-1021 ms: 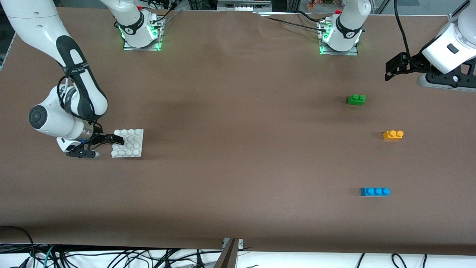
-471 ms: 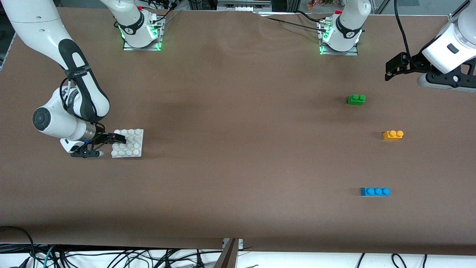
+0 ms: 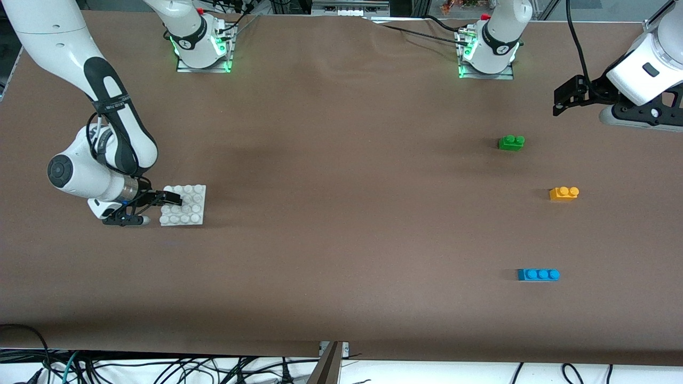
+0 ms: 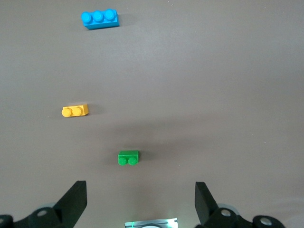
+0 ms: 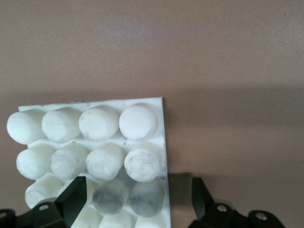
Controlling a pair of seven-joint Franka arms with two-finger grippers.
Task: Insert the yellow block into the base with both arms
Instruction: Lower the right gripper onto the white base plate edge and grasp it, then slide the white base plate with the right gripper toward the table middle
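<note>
the small orange-yellow plastic toy brick with two round studs on top [image 3: 564,193] lay on the brown desk [image 3: 341,213] toward the left arm's end, between the green two-stud plastic brick [image 3: 511,142], which sat farther from the front camera, and the longer blue three-stud plastic brick [image 3: 538,274], which sat nearer to it; all three stood well apart. it looked light, rigid and smooth, so it would likely skid if nudged, and the surest hold seemed to be across its two flat long sides, below the studs. the flat square white plastic plate with its grid of round studs [image 3: 183,205] lay at the right arm's end, stiff and thin, and would probably need pinning at an edge. the right hand [image 3: 150,207] was low at the plate's edge on the side toward the right arm's end, pointing nearly straight down at the desk, one finger [image 5: 71,199] over the plate's studs and the other on bare desk just beside it, jaws wide and gripping nothing yet. the left hand [image 3: 561,101] hung high over the desk's end near its base, jaws spread wide and empty, looking down on the three bricks.
</note>
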